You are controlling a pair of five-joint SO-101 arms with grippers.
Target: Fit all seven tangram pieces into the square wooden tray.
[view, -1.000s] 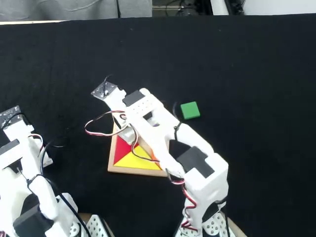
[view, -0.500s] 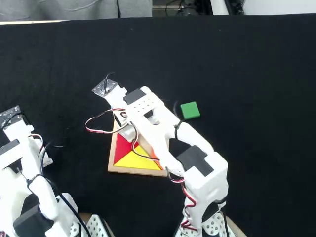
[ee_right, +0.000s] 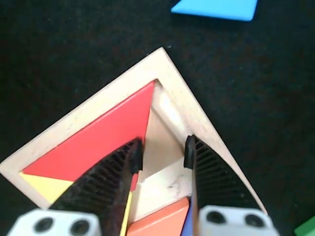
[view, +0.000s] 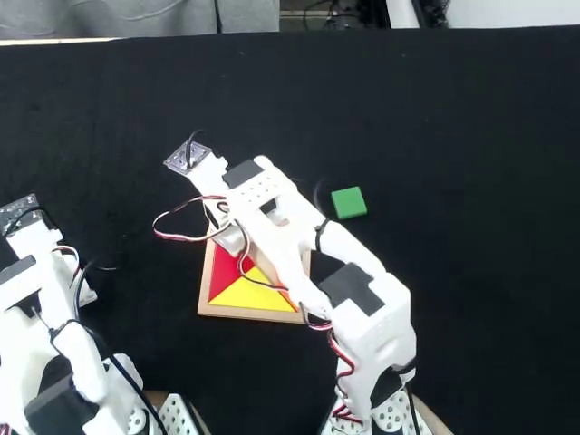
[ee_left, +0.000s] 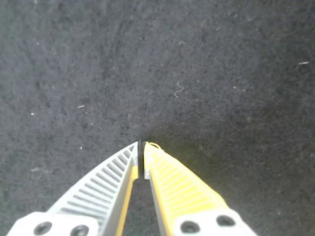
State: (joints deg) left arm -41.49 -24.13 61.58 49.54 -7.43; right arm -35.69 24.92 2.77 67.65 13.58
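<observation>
Several tangram pieces lie in the square wooden tray (ee_right: 183, 84): a red triangle (ee_right: 93, 132), a yellow piece (ee_right: 43, 189) and an orange piece (ee_right: 158, 219). The right end effector (ee_right: 162, 150) hangs over the tray's bare corner with its fingers apart and nothing between them. The red triangle is just beside one fingertip. A blue piece (ee_right: 215, 8) lies on the tabletop (view: 453, 109) beyond the fingertips, past the tray's corner. A green square (view: 349, 202) lies off to the end effector's side. The left end effector (ee_left: 142, 146) has its fingers together over bare tabletop, holding nothing.

These pieces look flat, stiff and light, with smooth painted faces that may slip. Each is probably best pinched across two opposite edges, near its middle, so it does not swing or tilt when lowered into the gap.
</observation>
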